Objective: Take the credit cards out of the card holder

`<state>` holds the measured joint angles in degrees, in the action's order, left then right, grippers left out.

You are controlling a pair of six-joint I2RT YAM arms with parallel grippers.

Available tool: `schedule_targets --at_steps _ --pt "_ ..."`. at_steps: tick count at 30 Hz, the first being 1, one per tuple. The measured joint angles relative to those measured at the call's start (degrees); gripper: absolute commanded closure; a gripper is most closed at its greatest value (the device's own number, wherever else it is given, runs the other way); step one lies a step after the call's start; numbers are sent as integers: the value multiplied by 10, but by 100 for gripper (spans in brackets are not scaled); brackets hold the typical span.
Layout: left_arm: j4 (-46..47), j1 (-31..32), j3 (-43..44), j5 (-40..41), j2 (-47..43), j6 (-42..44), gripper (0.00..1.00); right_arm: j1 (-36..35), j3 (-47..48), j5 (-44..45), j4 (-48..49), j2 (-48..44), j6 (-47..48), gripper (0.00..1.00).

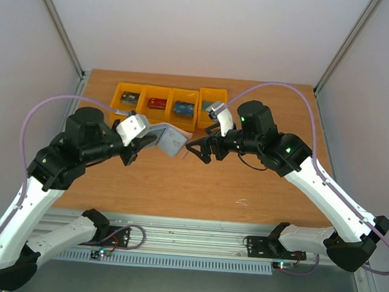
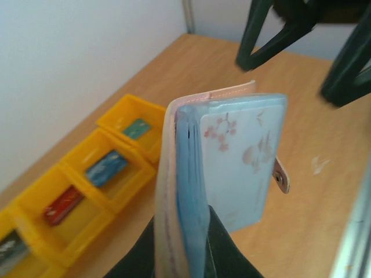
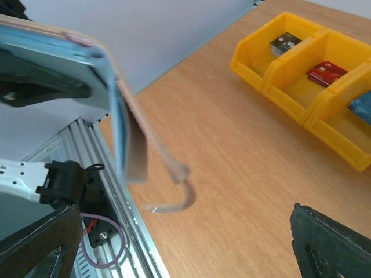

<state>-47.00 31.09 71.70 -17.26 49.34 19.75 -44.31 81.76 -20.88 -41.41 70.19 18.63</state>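
While the left hand (image 1: 139,147) pinches the card holder (image 1: 171,139) by one edge and holds it up off the table (image 1: 178,191), the right hand (image 1: 196,150) hangs just beside the holder's free edge with its fingers spread wide and nothing between them. The holder stands partly folded, pinkish side outward, with its snap strap (image 2: 282,176) dangling loose. A pale credit card (image 2: 243,153) with pink blossom marks sits in the front pocket. Yellow bins (image 1: 160,89) line the table's far side.
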Motion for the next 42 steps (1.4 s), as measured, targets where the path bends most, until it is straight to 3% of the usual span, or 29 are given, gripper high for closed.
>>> schedule_targets --at_steps 7,16,34,42 --pt "8 -19 5 -97 0 -109 100 0 -7 -22 7 -11 2 1" --pt "70 -35 -20 -166 -5 -215 100 0 -6 -36 10 -22 5 1" --pt "186 -38 -90 -227 -15 -324 100 -15 24 -66 56 41 -52 1" --pt "195 -40 -99 -225 -15 -344 100 -23 25 -75 76 52 -69 2"
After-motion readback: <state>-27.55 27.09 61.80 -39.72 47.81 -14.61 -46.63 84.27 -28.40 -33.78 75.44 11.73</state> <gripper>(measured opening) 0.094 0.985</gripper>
